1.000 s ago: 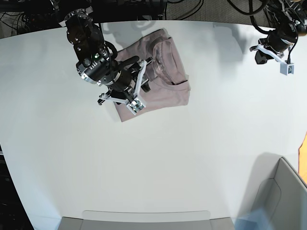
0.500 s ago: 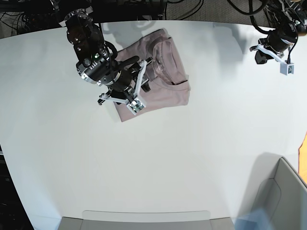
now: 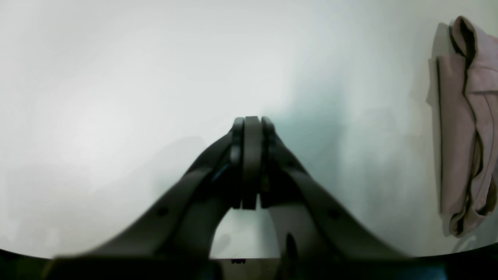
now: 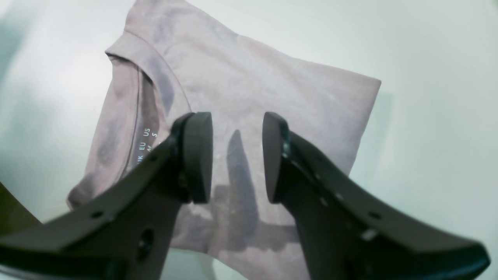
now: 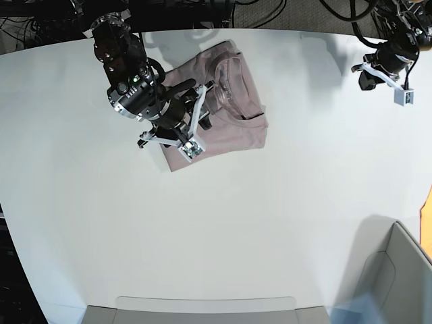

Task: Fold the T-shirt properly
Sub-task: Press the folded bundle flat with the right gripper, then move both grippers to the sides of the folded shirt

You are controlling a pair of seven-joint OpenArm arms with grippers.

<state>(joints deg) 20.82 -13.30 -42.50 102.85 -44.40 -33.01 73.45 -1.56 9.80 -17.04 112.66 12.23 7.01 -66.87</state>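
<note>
While the T-shirt (image 5: 223, 108) lies folded into a compact pink rectangle near the top edge of the white table (image 5: 270, 223), a little left of centre, your right gripper (image 4: 237, 155) hovers above it with its jaws parted, nothing between them, its shadow falling on the cloth. Your left gripper (image 3: 251, 163) hangs at the far right, well apart from the shirt, jaws pressed together and empty.
</note>
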